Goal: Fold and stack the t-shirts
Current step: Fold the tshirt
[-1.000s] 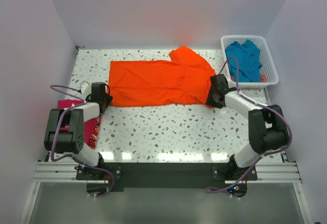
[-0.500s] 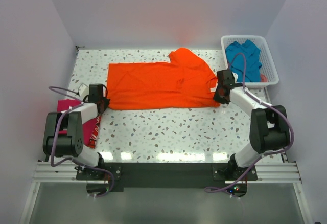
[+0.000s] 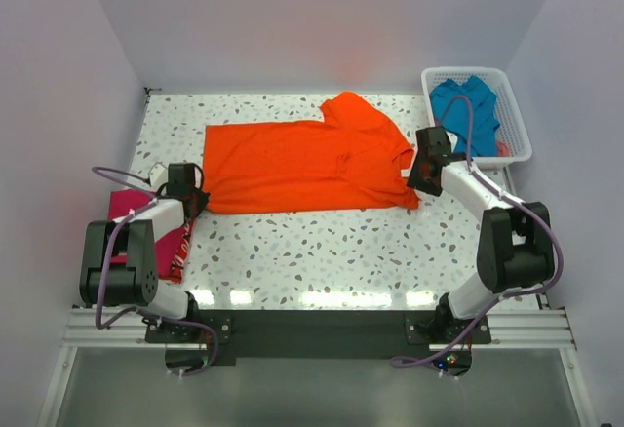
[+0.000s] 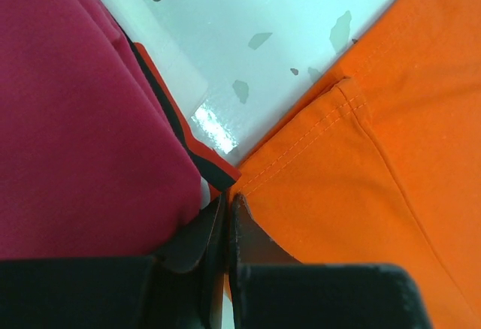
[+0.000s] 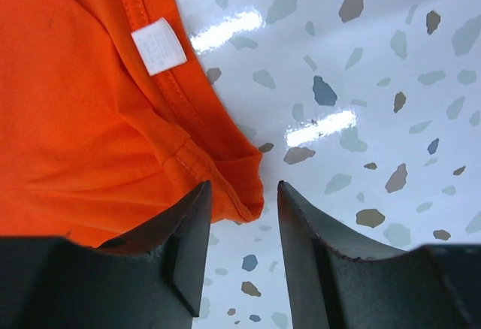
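Surface: white speckled table [image 3: 322, 242] in a pale-walled booth.
Top view, orange t-shirt [image 3: 302, 162]: spread flat across the far half of the table, lengthwise from left to right, one sleeve toward the far edge.
Top view, basket [image 3: 518, 150]: white lattice, far right corner; teal t-shirt [image 3: 468, 110] bunched inside.
Top view, magenta t-shirt [image 3: 123, 200]: at the left edge, partly under the left arm.
Top view, left gripper [image 3: 198, 196]: at the orange shirt's near left corner.
Top view, right gripper [image 3: 419, 181]: at the shirt's near right end.
Left wrist, left gripper [image 4: 228, 207]: jaws pressed together on the hem corner of the orange t-shirt [image 4: 376, 164], a sliver of orange between them; magenta t-shirt [image 4: 75, 134] just beside, with black, red and white edging along its border.
Right wrist, right gripper [image 5: 242, 194]: jaws apart, straddling the edge of the orange t-shirt [image 5: 83, 111] without pinching it; white label [image 5: 159, 46] on the neckband.
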{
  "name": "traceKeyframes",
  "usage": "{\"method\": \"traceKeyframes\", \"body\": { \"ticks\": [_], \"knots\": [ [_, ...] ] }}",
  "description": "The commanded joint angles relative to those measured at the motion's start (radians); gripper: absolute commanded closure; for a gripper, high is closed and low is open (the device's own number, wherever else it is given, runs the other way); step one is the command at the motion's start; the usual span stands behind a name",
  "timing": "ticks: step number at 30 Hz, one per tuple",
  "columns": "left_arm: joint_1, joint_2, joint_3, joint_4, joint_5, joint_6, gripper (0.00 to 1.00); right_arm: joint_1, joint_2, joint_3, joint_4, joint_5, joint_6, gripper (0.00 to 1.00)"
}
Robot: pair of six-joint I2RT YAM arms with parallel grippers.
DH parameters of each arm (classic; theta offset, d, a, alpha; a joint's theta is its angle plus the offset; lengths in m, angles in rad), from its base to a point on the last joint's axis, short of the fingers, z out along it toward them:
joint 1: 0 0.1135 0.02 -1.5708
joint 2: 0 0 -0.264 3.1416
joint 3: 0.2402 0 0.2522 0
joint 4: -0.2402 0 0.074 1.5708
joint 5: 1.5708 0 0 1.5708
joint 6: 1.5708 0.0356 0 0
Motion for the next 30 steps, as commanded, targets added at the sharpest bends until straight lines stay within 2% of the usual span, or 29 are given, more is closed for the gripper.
{"method": "traceKeyframes", "body": {
  "ticks": [1,12,25,29,30],
  "knots": [
    [0.014,-0.028,-0.016,0.012,0.003,0.028,1.00,-0.006,-0.065,-0.063,0.009,-0.036,0.027,0.55],
    [0.014,-0.026,-0.026,0.026,0.019,0.038,1.00,-0.010,-0.248,-0.351,0.240,-0.096,0.188,0.59],
    [0.015,-0.030,-0.024,0.028,0.023,0.048,1.00,-0.040,-0.156,-0.359,0.401,-0.133,0.239,0.58],
    [0.018,-0.026,-0.021,0.028,0.022,0.049,1.00,-0.046,-0.142,-0.355,0.400,-0.125,0.242,0.63],
    [0.020,-0.026,-0.021,0.028,0.022,0.049,1.00,-0.047,-0.148,-0.349,0.395,-0.118,0.237,0.74]
  ]
}}
